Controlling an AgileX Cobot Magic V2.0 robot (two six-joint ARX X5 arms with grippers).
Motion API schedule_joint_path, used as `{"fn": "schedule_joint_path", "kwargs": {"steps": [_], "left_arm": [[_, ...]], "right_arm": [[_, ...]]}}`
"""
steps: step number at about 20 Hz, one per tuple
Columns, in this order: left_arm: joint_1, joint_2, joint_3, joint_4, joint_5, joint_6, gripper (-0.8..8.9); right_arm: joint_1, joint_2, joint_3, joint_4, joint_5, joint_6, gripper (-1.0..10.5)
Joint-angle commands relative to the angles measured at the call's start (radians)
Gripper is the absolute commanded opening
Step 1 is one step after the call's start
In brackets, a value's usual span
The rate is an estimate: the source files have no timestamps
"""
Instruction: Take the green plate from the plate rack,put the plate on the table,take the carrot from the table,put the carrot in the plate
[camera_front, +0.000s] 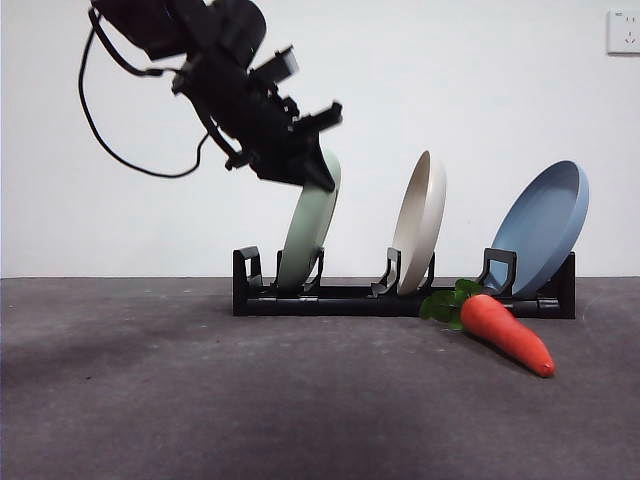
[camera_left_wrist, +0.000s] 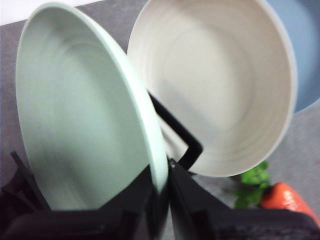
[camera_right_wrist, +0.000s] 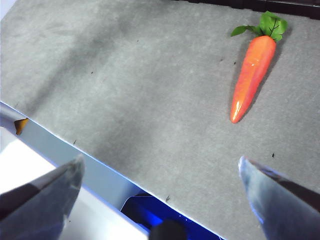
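black angular arm (camera_front: 215, 70) with a looping black cable (camera_front: 110, 120); glossy dark tapered fingers (camera_right_wrist: 272, 192).

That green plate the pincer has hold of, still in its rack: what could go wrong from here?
1. The left pincer pinches only the thin rim of the green plate, so the plate might slip or swing as it lifts.
2. The cream plate stands in the next slot of the plate rack; a tilted lift could knock it.
3. The carrot lies on the table just in front of the rack, so a plate set down there could bump it.
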Motion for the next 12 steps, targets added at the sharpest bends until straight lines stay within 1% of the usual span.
{"fn": "schedule_joint_path", "kwargs": {"steps": [1,5,8,9,10,12], "left_arm": [[-0.006,-0.073,0.002,0.021,0.038,-0.019,-0.08],[-0.006,-0.195,0.002,-0.029,0.032,-0.019,-0.08],[-0.017,-0.31,0.002,-0.159,0.026,-0.001,-0.08],[-0.031,-0.354,0.002,-0.219,0.008,0.035,-0.08],[-0.05,-0.396,0.002,-0.284,-0.029,0.08,-0.08],[-0.107,-0.48,0.002,-0.428,-0.164,0.183,-0.08]], "right_arm": [[0.002,-0.001,0.002,0.004,-0.002,0.005,6.0],[0.002,-0.001,0.002,0.008,-0.002,0.005,6.0],[0.002,-0.001,0.002,0.007,-0.003,0.005,6.0],[0.002,-0.001,0.002,0.007,-0.003,0.005,6.0],[0.002,-0.001,0.002,0.007,-0.003,0.006,6.0],[0.002,-0.001,0.002,0.008,-0.003,0.005,6.0]]}}
